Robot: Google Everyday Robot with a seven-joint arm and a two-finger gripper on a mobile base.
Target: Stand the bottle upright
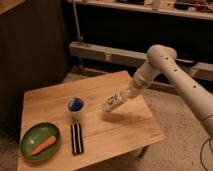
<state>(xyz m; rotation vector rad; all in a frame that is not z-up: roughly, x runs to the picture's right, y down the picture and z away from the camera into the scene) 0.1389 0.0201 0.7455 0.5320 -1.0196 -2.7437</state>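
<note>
The bottle (109, 104) is whitish and semi-clear. It hangs tilted, a little above the wooden table (125, 132), and its shadow falls on the wood below it. My gripper (121, 98) reaches in from the right at the end of the white arm and is shut on the bottle's right end. The bottle's free end points down-left toward the small blue cup (75, 105), with a gap between them.
A green plate (27, 150) with a carrot (43, 145) sits at the table's front left. A black striped object (76, 138) lies in front of the cup. Dark shelving and a metal rail run behind the table.
</note>
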